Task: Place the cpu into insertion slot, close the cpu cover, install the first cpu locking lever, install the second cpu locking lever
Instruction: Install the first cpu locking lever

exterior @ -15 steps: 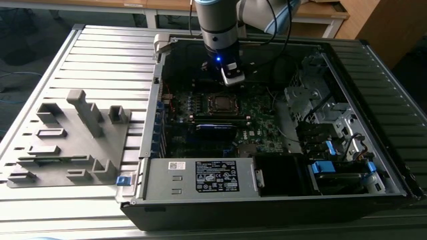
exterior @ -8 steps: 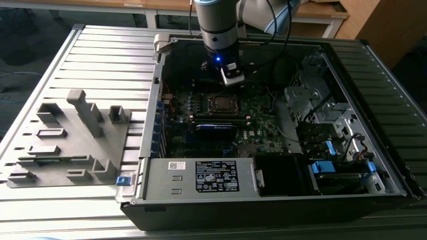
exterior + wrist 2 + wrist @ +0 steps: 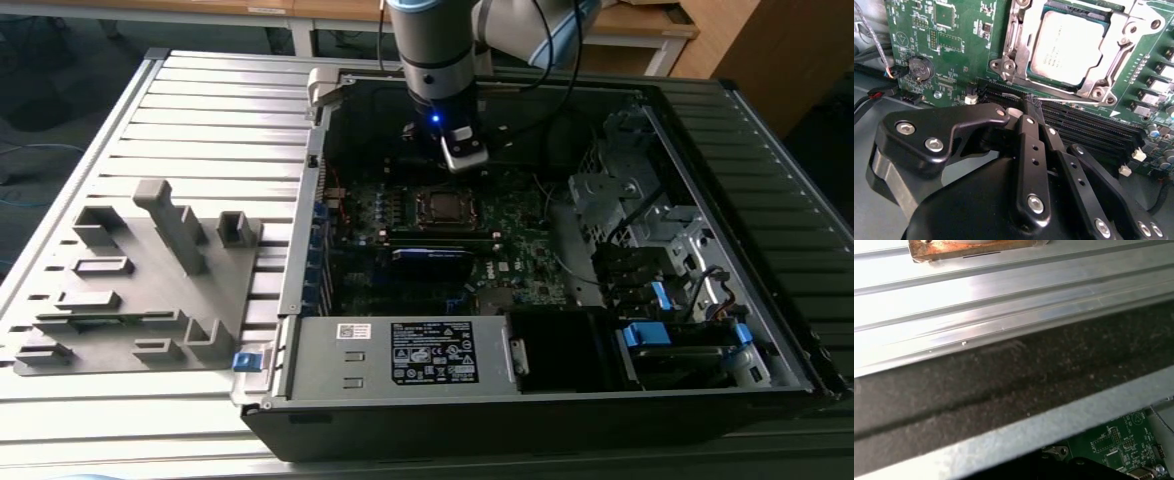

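- The gripper (image 3: 463,152) is hanging on the arm inside the open computer case (image 3: 747,250), which is lying on a ribbed metal table (image 3: 200,110).
- In the exterior view, it is hovering just beyond the socket, on the side away from the camera, low over the green board (image 3: 527,235).
- The chip (image 3: 441,207) is sitting in the socket in the middle of the board, its dull grey top facing up.
- In the second wrist view, the chip (image 3: 1066,47) is lying flat with the cover (image 3: 1121,47) folded down around it, the silver frame overlapping the chip's edges.
- A thin silver lever (image 3: 1079,102) is running along the socket's side nearest the gripper, between the cover and the black memory slots (image 3: 1089,131).
- The gripper (image 3: 1026,107) is showing its black fingers (image 3: 1029,145) drawn together at the tips, with no gap visible between them.
- The fingertips are sitting right beside one end of the lever; whether they are pinching it cannot be told.
- A round coin battery (image 3: 919,69) is sitting on the board well to the side of the socket.
- On the exterior view's left, a grey tray (image 3: 134,290) with upright posts is resting on the table beside the case.
- A silver-grey box with a white label (image 3: 430,352) is filling the case's near corner.
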